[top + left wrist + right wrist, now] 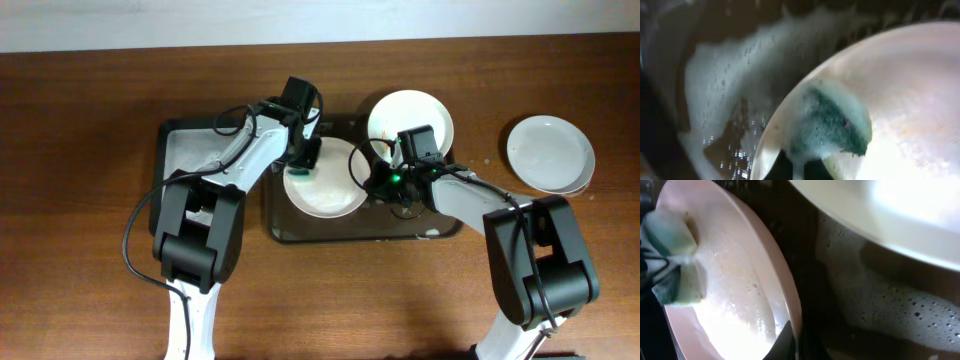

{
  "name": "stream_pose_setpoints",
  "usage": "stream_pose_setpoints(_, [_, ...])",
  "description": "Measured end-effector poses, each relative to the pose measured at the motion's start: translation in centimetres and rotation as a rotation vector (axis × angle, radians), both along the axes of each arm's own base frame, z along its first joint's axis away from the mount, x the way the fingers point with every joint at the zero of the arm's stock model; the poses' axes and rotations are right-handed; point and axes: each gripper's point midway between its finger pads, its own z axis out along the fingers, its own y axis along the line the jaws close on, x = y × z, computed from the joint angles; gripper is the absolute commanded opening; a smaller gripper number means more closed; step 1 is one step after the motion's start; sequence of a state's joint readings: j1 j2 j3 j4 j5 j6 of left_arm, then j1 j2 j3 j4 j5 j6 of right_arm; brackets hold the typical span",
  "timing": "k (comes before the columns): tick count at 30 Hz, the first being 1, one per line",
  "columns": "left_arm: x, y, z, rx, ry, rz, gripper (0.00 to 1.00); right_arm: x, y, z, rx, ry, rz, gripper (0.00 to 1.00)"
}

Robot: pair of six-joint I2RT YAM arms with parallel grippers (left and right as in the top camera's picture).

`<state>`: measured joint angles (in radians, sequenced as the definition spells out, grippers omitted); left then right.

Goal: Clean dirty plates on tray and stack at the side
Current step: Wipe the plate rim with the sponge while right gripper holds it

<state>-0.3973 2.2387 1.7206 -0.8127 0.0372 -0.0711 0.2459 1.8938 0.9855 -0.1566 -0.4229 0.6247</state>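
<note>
Table (80, 100): plate (548, 152) beside tray (340, 238) rim

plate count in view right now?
3. The middle plate lies in the tray under the sponge; the back plate sits at the tray's back-right edge; the side plate is on the table, right. Any beneath it would be hidden.

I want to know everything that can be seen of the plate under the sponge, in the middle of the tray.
The plate is round, white and shallow, glossy like glazed ceramic. It is wet and has thin streaks of suds on it. It sits in the middle of the dark tray; whether it lies flat or is tipped, I cannot tell. The left gripper presses a green-and-white sponge on its left part, and the right gripper pinches its right rim.
</note>
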Motion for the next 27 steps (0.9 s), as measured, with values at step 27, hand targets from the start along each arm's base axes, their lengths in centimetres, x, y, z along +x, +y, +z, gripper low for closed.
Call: stream_pose_setpoints(27, [1.8,-2.8,1.0,0.062,-0.159,0.077,0.01,-0.2,0.2,0.0,0.009,0.005,0.010,0.04])
